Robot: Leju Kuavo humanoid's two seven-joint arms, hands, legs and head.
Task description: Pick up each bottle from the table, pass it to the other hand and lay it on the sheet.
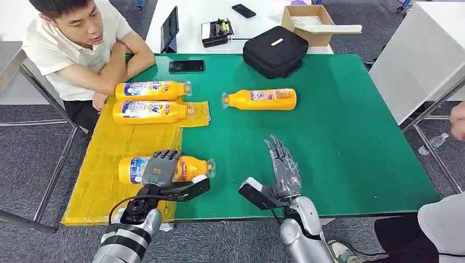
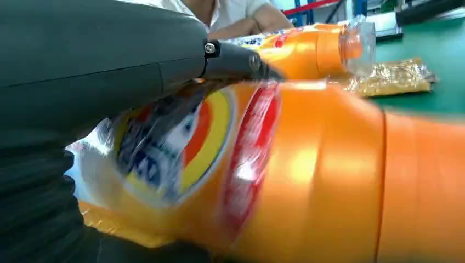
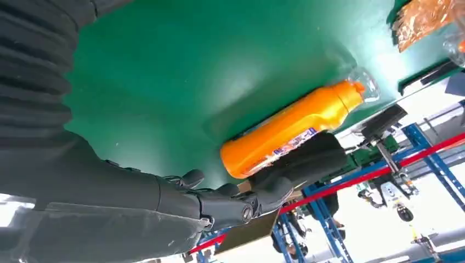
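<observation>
An orange bottle lies on its side at the near right edge of the yellow sheet, cap toward the green table. My left hand lies over its labelled middle and grips it. Two more orange bottles lie side by side at the sheet's far end. A fourth bottle lies on the green table beyond my right hand. That hand hovers with its fingers straight and apart, holding nothing.
A person leans on the table's far left corner, arms close to the far bottles. A black phone and a black case sit at the far edge. Another person's hand is at the right.
</observation>
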